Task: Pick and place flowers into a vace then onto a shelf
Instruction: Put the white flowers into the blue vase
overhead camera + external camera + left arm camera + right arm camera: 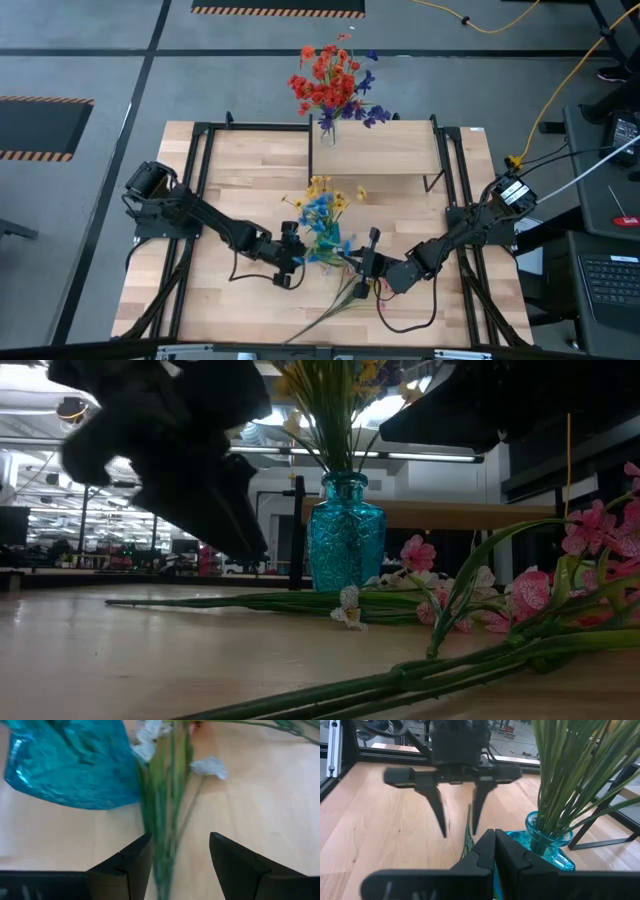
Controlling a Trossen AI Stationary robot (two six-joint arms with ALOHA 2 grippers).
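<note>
Showing no legible writing anywhere

You have two vases: a teal vase (326, 238) on the table holding yellow and blue blooms, and a clear vase (327, 128) on the shelf (400, 150), one shelf only, holding red and purple flowers; loose stems (345, 295) lie bunched, too tangled to count
</note>
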